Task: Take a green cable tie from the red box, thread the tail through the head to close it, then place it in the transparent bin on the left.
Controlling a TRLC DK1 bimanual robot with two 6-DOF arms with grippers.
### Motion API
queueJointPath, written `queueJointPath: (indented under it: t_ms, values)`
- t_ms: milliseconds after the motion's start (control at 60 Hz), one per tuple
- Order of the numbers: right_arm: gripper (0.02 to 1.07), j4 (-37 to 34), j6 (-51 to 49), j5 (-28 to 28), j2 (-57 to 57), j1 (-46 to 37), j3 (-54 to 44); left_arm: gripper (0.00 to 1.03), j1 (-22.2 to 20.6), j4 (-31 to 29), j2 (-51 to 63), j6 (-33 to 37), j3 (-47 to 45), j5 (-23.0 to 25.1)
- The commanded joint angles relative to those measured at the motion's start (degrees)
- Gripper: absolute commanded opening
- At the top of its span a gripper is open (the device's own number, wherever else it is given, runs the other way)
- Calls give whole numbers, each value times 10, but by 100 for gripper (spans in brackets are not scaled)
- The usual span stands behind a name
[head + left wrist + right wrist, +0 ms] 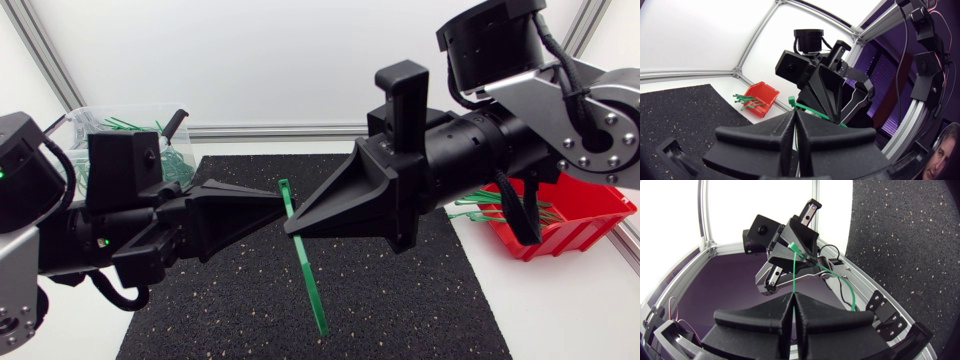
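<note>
Above the black mat (400, 300) both grippers meet tip to tip on one green cable tie (305, 270). It hangs slanted, head end up and tail down toward the mat's front. My left gripper (283, 208) is shut on it near the head, and my right gripper (292, 228) is shut on it just below. In the left wrist view, the tie (810, 112) runs from the shut left gripper (794, 120) to the right gripper (827, 92). From the shut right gripper (792, 302), the tie (795, 270) rises to the left gripper (792, 237).
The red box (575, 215) with several green ties (480, 212) stands at the right, beside the mat. The transparent bin (85, 125), with green ties inside, sits at the back left behind my left arm. The red box (764, 96) also shows beyond the left gripper.
</note>
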Motion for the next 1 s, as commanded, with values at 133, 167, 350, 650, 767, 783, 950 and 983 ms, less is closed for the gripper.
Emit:
queueJointPath:
  t_ms: [133,167,350,650,767,783,950,983]
  values:
    - [8,3,18,12,-26,4,-10,4,-3,0,-15,-11,-6,6]
    - [8,3,18,14,-29,6,-10,4,-3,-1,-15,-11,-5,6]
    - [8,5,18,18,-26,9,-12,4,-4,-1,-15,-11,-5,6]
    - [8,6,18,20,-21,17,-15,4,-2,0,-10,-11,-2,5]
    - [8,6,18,20,-21,20,-16,4,-2,-1,-8,-11,2,3]
    - [8,6,18,20,-21,20,-16,4,-2,-1,-8,-11,2,3]
    - [8,10,18,22,-17,18,-18,4,-4,-1,-8,-11,2,3]
    - [8,10,18,23,-18,18,-18,4,-5,-1,-8,-11,2,2]
